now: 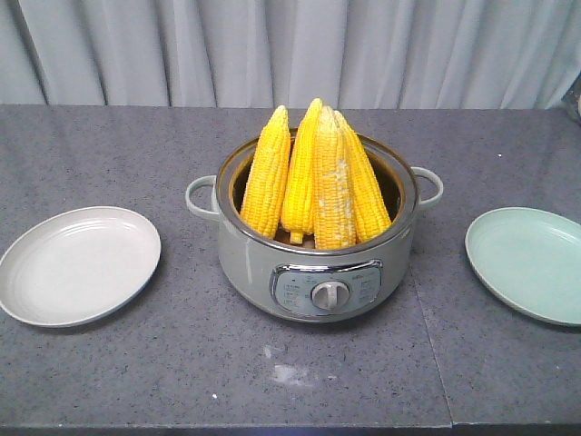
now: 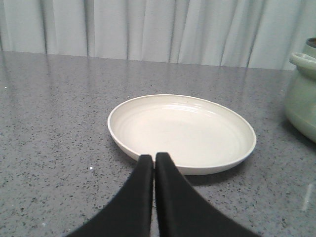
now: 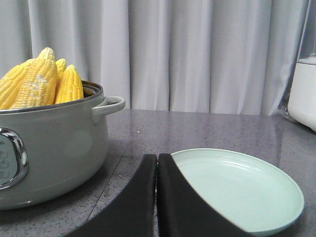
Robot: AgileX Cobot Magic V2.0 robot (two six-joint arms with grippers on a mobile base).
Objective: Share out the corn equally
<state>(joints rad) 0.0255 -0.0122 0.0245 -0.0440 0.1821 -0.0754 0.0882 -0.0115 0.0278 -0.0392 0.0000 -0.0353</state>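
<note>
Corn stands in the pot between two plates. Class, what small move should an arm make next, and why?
Probably open the left gripper, which is shut like the right gripper; the corn all stands in the pot, and the cream plate and green plate hold nothing yet.

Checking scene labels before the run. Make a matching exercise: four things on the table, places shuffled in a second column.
1 bright yellow corn cobs
2 cream round plate
3 mint-green round plate
4 grey-green electric pot

A between the two plates
B robot's right of pot
C standing in pot
D robot's left of pot

Pairs: 1-C, 2-D, 3-B, 4-A
</note>
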